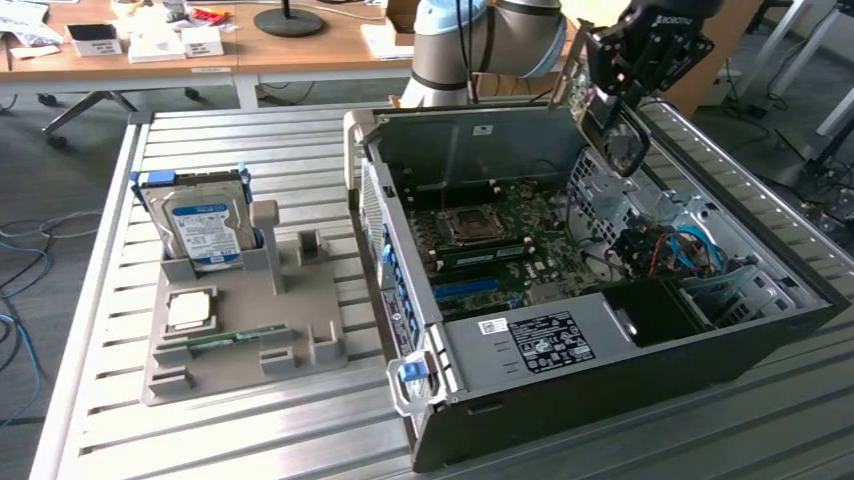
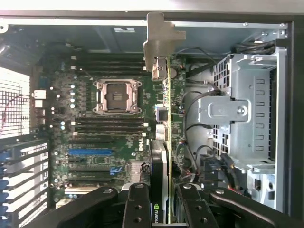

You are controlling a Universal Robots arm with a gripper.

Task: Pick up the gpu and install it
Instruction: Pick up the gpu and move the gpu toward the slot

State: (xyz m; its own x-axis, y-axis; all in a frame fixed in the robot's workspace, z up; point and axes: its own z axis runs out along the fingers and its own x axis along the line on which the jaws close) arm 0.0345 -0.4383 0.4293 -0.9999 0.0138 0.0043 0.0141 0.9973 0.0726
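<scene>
We have the gpu [image 2: 167, 118] clenched in the gripper [image 2: 164, 209], one of the fingers [image 2: 137, 204] on each face of the card, which hangs edge-down above the open computer case [image 1: 587, 400] on the slatted surface [image 1: 267, 130]. In the wrist view its silver bracket [image 2: 159, 42] points toward the case's far wall, and the board lies over the motherboard [image 2: 95, 118], beside the CPU socket [image 2: 116, 96]. We judge the step in hand to be carrying the card toward its slot. To do it well, we should keep the card upright, turn it about a quarter turn until it is parallel to the expansion slots [image 2: 90, 152], line the bracket up with the rear openings, stay clear of the loose cables [image 2: 190, 109] and drive cage [image 2: 242, 109], and not let the grip slip.
</scene>
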